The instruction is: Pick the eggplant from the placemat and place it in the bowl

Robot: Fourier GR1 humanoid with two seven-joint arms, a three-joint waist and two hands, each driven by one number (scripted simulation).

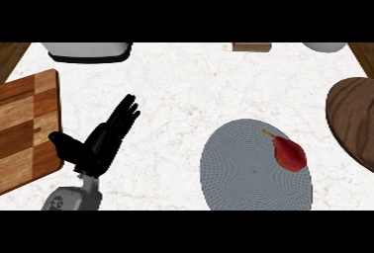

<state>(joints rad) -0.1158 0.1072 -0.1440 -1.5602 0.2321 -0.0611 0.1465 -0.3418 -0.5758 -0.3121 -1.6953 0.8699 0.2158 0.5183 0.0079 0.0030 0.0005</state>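
Red and untouched, the eggplant point(289, 153) lies on the placemat point(241, 173), well right of our open, empty left hand point(100, 140); bowl point(355, 118) beyond, everything remains.

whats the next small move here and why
Probably bring the right hand, not in view, over the eggplant. It lies untouched on the placemat's right side, close to the bowl. The left hand rests open, far to the left.
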